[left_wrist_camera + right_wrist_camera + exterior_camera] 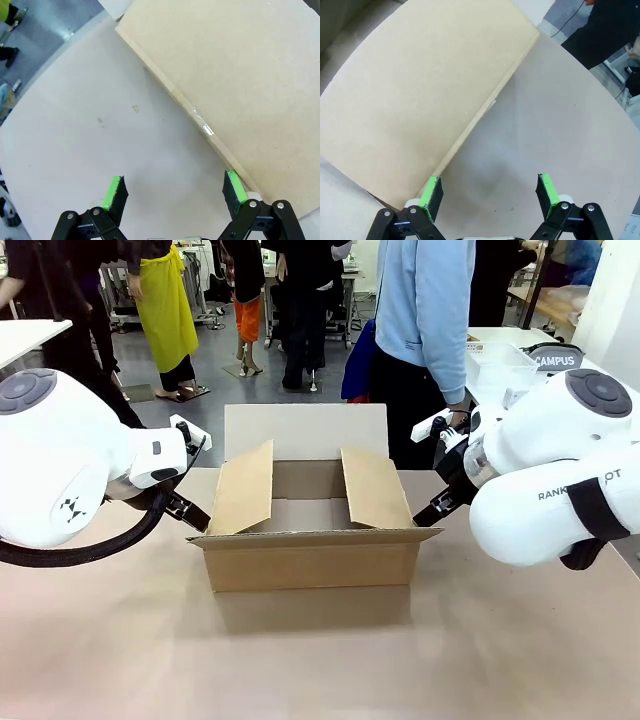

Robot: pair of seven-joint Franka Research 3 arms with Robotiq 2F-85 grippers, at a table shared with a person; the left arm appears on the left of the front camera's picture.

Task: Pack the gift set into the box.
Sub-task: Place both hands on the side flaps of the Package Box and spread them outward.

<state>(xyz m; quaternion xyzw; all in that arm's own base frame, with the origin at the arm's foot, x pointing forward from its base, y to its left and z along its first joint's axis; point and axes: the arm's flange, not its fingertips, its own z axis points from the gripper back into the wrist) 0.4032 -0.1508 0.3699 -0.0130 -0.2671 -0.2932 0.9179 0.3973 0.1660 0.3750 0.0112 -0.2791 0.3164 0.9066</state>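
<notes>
Cardboard box (pixel 310 562) sits mid-table with its mouth open and its side flaps (pixel 243 490) standing up; my left pincer (pixel 174 189) and right pincer (pixel 489 189) flank its walls, both spread and empty; the gift set (pixel 553 359) is not in view. I judge fetching it comes first; then lower it squarely between the flaps; bare table (pixel 320 670) in front gives swinging room.

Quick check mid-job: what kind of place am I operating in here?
Probably a robot lab or workshop hall: a shared table with the open box, a person standing across it, and more work tables on a grey floor behind.
</notes>
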